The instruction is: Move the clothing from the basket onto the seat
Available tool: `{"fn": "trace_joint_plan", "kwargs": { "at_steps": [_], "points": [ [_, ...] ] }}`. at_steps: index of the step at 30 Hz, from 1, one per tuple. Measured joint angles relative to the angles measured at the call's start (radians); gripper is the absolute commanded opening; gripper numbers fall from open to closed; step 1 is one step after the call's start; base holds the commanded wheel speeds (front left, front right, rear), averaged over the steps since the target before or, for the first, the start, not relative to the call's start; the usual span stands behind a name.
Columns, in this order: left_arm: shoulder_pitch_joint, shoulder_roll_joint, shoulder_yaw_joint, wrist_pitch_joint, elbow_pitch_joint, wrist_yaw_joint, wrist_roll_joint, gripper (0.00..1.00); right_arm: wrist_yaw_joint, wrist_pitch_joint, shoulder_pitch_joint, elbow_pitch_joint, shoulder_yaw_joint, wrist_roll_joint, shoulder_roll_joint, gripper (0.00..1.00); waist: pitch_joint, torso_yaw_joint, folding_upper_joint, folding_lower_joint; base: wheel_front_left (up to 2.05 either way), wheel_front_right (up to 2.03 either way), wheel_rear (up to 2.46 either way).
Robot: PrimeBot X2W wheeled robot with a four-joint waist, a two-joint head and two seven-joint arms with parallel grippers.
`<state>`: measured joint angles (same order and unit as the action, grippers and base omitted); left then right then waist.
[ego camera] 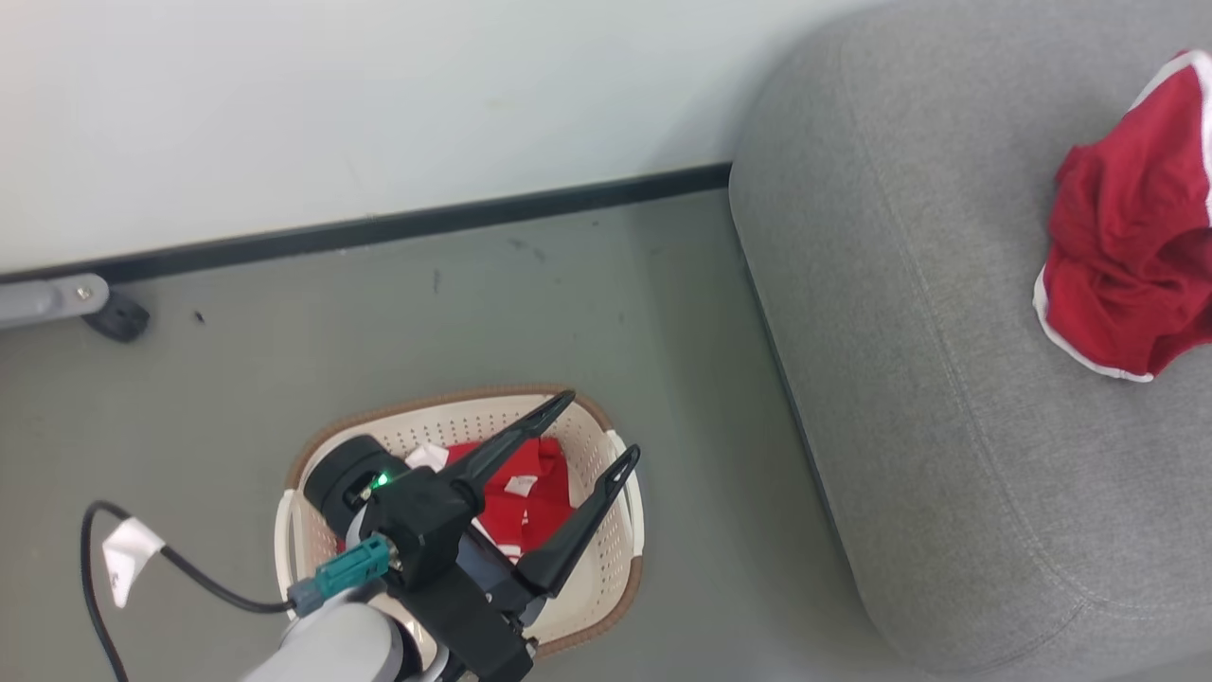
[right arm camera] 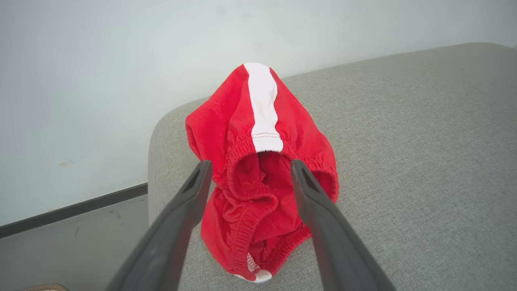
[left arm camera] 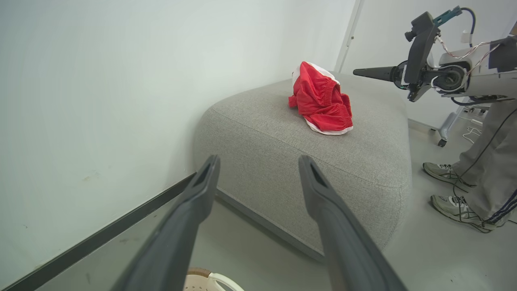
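Softness is the main quality of the clothing: light, limp red fabric with white trim. I expect it to fold and hang when lifted, to grip well between the fingers, and to take a firm pinch without damage.

One crumpled red garment with small white tags lies at the bottom of the oval cream-white plastic basket with perforated sides and a brown rim. The basket stands on the grey floor, near the large grey woven-fabric seat. In my judgement the best place to take hold is a raised fold near the middle of the heap. The pinch should go through several layers, so that the whole piece comes up together and does not catch on the rim. A second piece, red shorts with a white side stripe and an elastic waist, is bunched on top of the seat.

The left gripper hangs above the basket with its two dark fingers spread wide, holding nothing and touching nothing. The right gripper is also spread wide and empty. In its own view the fingers frame the shorts, and the left wrist view shows it in the air just beside them, not touching. A person's legs stand beyond the seat.
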<state>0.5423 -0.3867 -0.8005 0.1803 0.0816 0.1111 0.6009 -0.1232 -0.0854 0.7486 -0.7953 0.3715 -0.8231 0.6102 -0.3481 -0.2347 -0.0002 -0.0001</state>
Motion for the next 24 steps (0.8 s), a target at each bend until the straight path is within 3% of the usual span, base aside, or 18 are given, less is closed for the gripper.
{"fn": "trace_joint_plan", "kwargs": {
  "at_steps": [9,17,24],
  "points": [
    [-0.067,0.005,0.014,0.024,0.009,-0.033,0.018,1.00,0.000,-0.147,-0.135,0.150,-0.010,0.007,0.009,1.00,0.101,0.016,0.0000,0.0000,0.00,0.00,0.00],
    [-0.122,0.011,0.043,0.042,0.029,-0.061,0.036,1.00,0.001,-0.164,-0.242,0.347,-0.015,0.025,-0.017,1.00,0.182,0.063,0.0000,0.0000,0.00,0.00,0.00],
    [-0.194,0.007,0.095,0.052,0.039,-0.107,0.079,1.00,0.028,-0.164,-0.371,0.474,-0.008,0.035,-0.087,1.00,0.248,0.115,0.0001,0.0000,0.00,0.00,0.00]
  ]
}}
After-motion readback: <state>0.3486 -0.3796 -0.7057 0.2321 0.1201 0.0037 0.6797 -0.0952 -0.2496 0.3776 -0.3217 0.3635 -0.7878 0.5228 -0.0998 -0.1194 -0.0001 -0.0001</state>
